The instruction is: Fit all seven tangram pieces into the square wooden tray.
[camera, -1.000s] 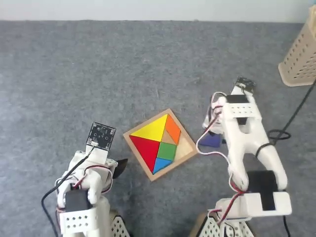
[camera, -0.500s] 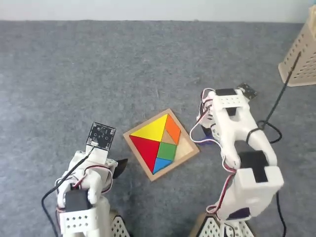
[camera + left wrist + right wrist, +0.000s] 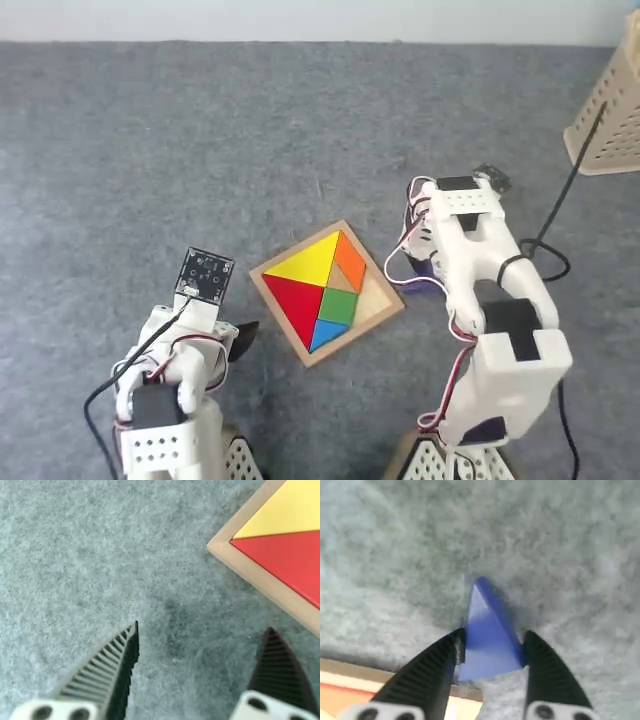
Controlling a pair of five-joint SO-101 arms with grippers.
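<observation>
The square wooden tray (image 3: 276,291) lies mid-table holding yellow (image 3: 305,262), red (image 3: 295,300), orange (image 3: 350,262), green (image 3: 338,305) and small blue (image 3: 325,335) pieces; its right corner shows bare wood (image 3: 375,297). Just right of the tray, the right arm (image 3: 470,240) stands over a blue triangle (image 3: 487,630). My right gripper (image 3: 492,641) is shut on that triangle, with a finger on each side and the tray's edge (image 3: 395,675) close by. My left gripper (image 3: 202,635) is open over bare carpet beside the tray's corner (image 3: 220,547).
A beige perforated container (image 3: 610,110) stands at the far right edge, with a black cable (image 3: 570,190) running from it toward the right arm. The left arm (image 3: 180,360) sits at the front left. Grey carpet lies open behind the tray.
The right arm has swung toward the tray and settled over the blue triangle. The left arm and the tray have not moved.
</observation>
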